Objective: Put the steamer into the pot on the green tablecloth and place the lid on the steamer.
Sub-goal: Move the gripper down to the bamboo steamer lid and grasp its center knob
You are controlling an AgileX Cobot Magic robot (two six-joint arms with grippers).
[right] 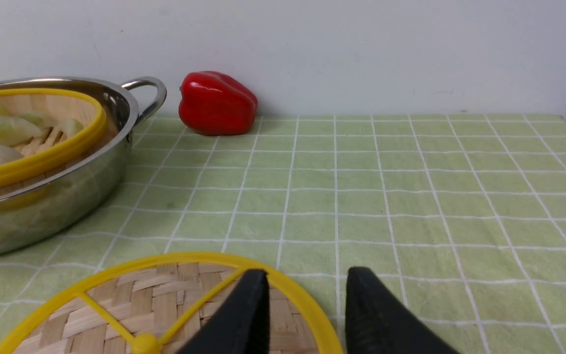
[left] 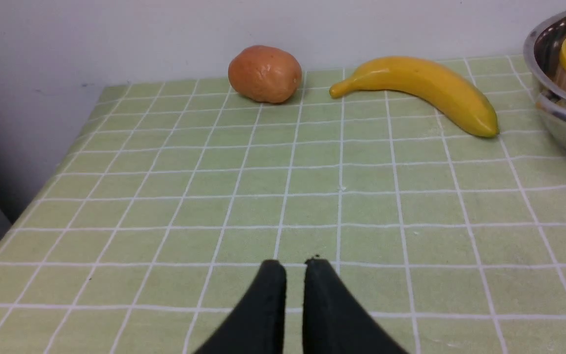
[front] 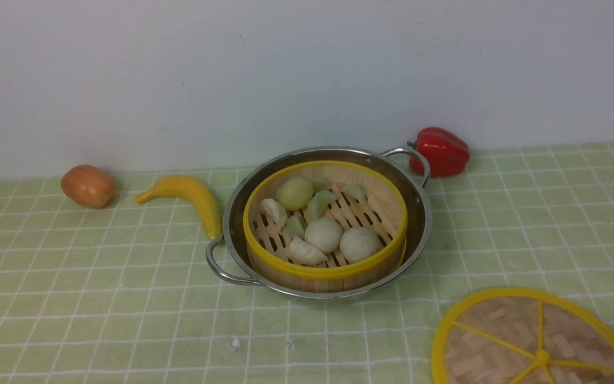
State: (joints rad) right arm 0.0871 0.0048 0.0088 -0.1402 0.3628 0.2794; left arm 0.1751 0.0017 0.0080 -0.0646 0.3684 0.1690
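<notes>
Your right gripper (right: 307,275) stands partly open with nothing between its fingertips; in its wrist view the lid (right: 234,307) shows behind one finger, and you cannot tell how near the two are. Your left gripper (left: 295,268) has its fingertips parted by only a narrow gap, and it holds nothing. The lid lies flat on the green tablecloth (front: 126,298), near the front edge of the front view and to the right. Ahead and to the left of it you have the pot (front: 425,229), with the steamer (front: 325,273) sitting inside, uncovered, its dumplings and buns (front: 323,235) in plain sight. Just beside the pot's far right handle is a red pepper (front: 440,152). Left of the pot lies a banana (front: 195,197), and farther left a brown, potato-like thing (front: 88,186).
</notes>
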